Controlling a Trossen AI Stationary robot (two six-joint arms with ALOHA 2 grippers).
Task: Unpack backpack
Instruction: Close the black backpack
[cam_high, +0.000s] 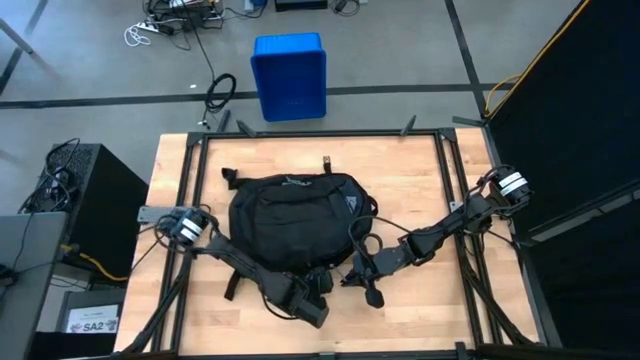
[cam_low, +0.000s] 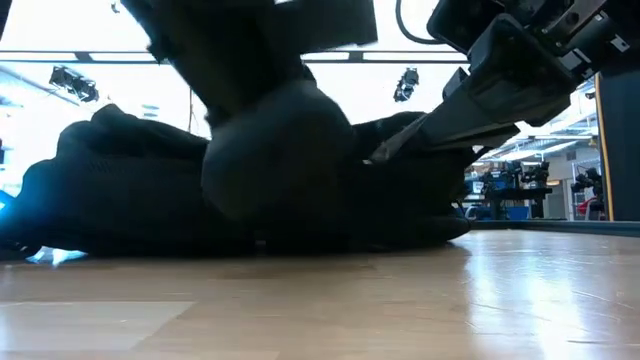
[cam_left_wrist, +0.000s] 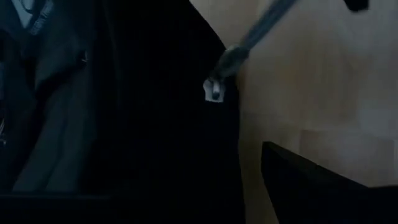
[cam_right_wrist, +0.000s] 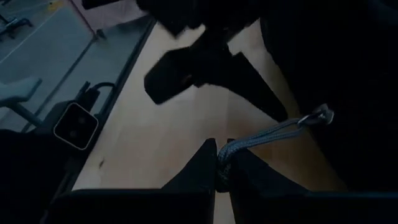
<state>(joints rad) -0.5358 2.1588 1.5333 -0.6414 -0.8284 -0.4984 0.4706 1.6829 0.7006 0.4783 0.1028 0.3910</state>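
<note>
The black backpack (cam_high: 290, 215) lies flat in the middle of the wooden table (cam_high: 420, 180), and it fills the low view as a dark mound (cam_low: 130, 190). My right gripper (cam_high: 358, 278) (cam_right_wrist: 222, 163) sits at the backpack's near right corner, shut on a grey zipper cord (cam_right_wrist: 267, 134). That cord runs to a metal zipper slider (cam_right_wrist: 320, 116) (cam_left_wrist: 213, 91) on the backpack's edge. My left gripper (cam_high: 305, 295) is low at the backpack's near edge, just left of the right one. Dark fabric (cam_left_wrist: 155, 124) fills most of the left wrist view. My right gripper pinches the free end of the grey zipper cord (cam_right_wrist: 225, 152) between its two fingertips. The cord runs straight from the fingertips to the slider, drawn taut, well above the table. The slider stays on the backpack's edge, and the backpack rests on the table.
A blue plastic bin (cam_high: 289, 75) stands on the floor beyond the table's far edge. A black box (cam_high: 95, 200) stands left of the table and a black curtain (cam_high: 580, 120) hangs to its right. Bare wood (cam_high: 440, 310) shows near the table's near right corner.
</note>
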